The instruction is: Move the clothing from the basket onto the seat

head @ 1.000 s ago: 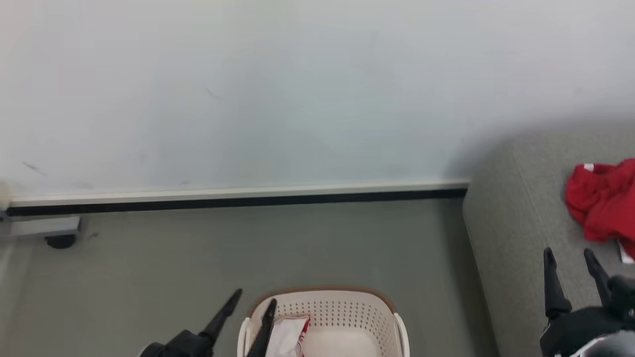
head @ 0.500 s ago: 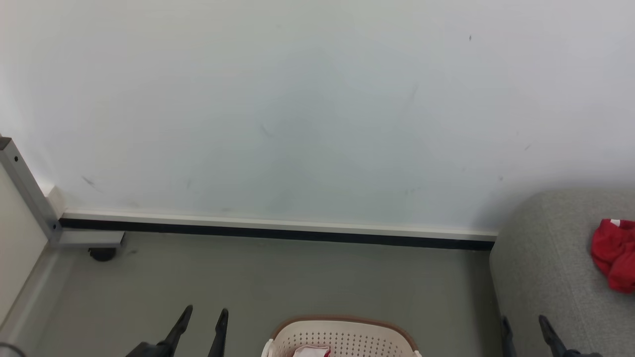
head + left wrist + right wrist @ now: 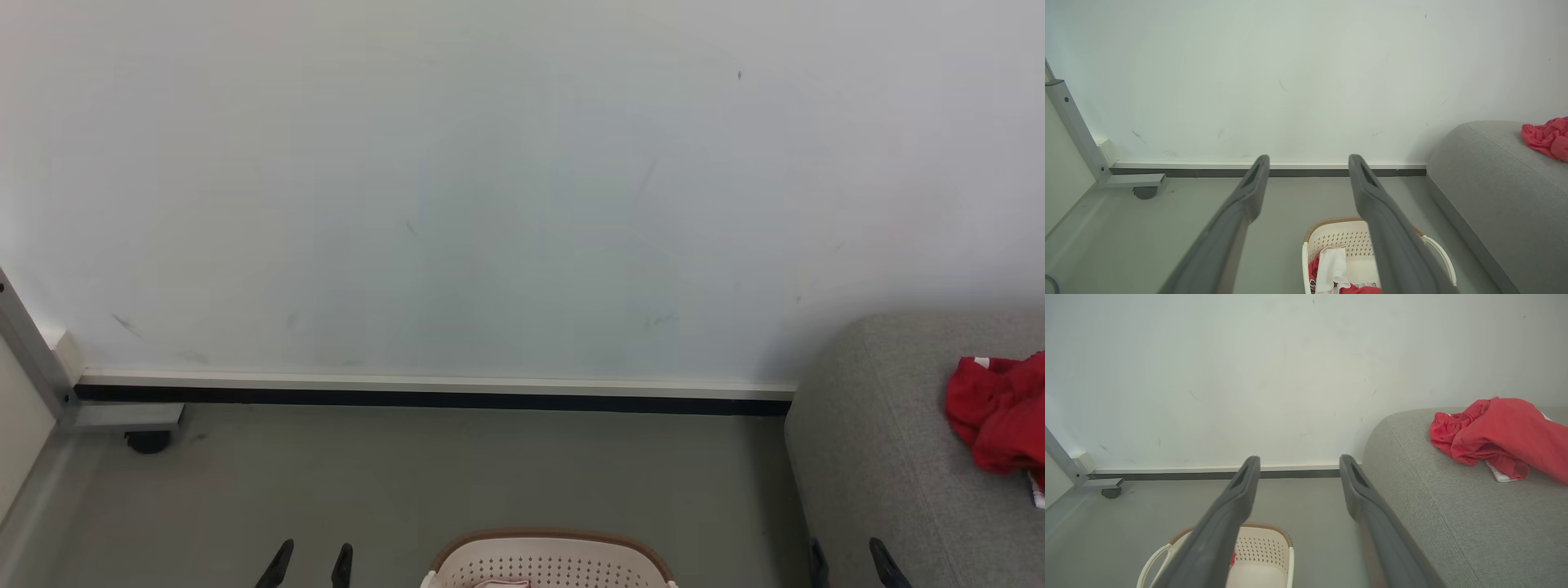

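Red clothing [image 3: 1502,424] on grey seat [image 3: 1453,522]

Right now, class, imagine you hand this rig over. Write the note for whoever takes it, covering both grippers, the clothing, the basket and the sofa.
Left gripper: open, holding nothing.
Right gripper: open, holding nothing.
Done: one crumpled red garment lies on the large grey fabric sofa.
Left: red-and-white clothing lies in the cream perforated plastic laundry basket beside the sofa. Lift it out and lay it on the sofa.
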